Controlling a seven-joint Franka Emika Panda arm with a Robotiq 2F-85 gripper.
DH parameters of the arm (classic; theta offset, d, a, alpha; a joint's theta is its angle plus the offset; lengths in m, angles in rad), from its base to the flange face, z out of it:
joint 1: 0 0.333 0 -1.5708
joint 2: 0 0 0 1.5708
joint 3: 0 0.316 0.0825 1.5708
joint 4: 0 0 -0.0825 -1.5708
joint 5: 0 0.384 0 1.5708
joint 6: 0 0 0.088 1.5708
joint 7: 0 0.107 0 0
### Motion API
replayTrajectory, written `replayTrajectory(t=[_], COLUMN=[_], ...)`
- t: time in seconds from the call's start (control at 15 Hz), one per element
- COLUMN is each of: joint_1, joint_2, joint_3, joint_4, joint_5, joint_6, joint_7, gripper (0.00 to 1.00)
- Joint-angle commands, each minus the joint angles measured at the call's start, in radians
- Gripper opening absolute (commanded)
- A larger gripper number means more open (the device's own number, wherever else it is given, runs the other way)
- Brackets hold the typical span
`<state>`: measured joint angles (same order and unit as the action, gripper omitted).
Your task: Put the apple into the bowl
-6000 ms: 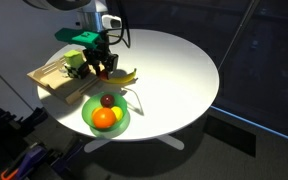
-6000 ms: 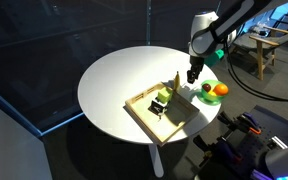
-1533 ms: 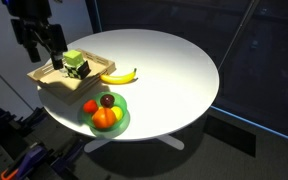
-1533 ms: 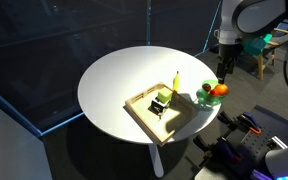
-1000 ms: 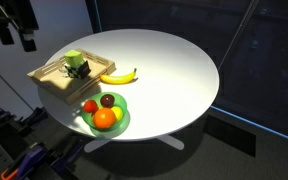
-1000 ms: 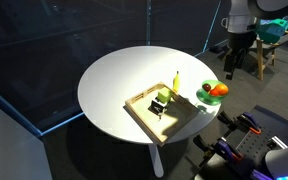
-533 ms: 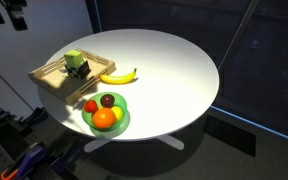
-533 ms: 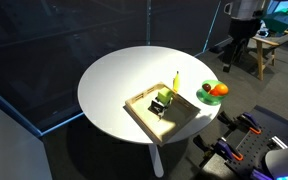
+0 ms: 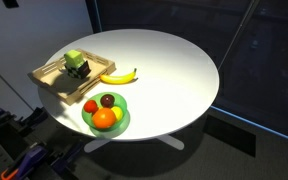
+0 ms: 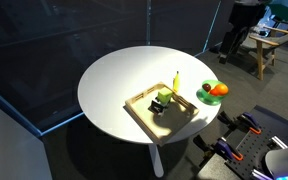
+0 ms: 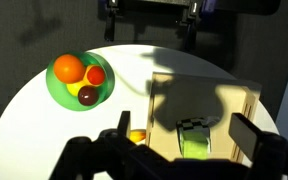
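Note:
The bright red apple (image 9: 90,106) lies inside the green bowl (image 9: 123,121) next to an orange, a maroon fruit and a yellow piece. In the wrist view the apple (image 11: 96,74) sits at the right side of the bowl (image 11: 54,90). My gripper (image 11: 187,130) hangs high above the wooden tray, far from the bowl, open with nothing between its fingers (image 11: 249,135). In one exterior view the gripper's fingers have left the picture, in the other they are still in sight at the upper right; the bowl (image 10: 204,93) stands at the table's edge.
A light wooden tray (image 9: 46,79) holds a green toy block (image 9: 76,62). A banana (image 9: 119,75) lies on the white round table (image 9: 174,70) between tray and bowl. Chairs and gear stand around the table's base.
The arm has risen steadily up and away from the table, and the gripper's fingers have left one of the exterior views. The red apple has gone from the gripper into the bowl; the other fruits, bowl and tray have not moved.

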<state>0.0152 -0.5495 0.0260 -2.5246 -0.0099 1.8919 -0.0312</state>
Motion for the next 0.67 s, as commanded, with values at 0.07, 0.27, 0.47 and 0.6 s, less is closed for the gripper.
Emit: replayTrajectory(t=[0.07,0.27,0.47,0.6], joint_1=[0.005,0.006,0.008,0.003], joint_2=[-0.04,-0.051,-0.062,-0.047], joint_3=[0.011,0.013,0.011,0.008], joint_4=[0.027,0.031,0.026,0.016], joint_5=[0.025,0.04,0.05,0.031], joint_6=[-0.023,-0.039,-0.042,-0.015], joint_7=[0.062,0.082,0.078,0.057], gripper=[1.0,1.0,1.0,1.0])
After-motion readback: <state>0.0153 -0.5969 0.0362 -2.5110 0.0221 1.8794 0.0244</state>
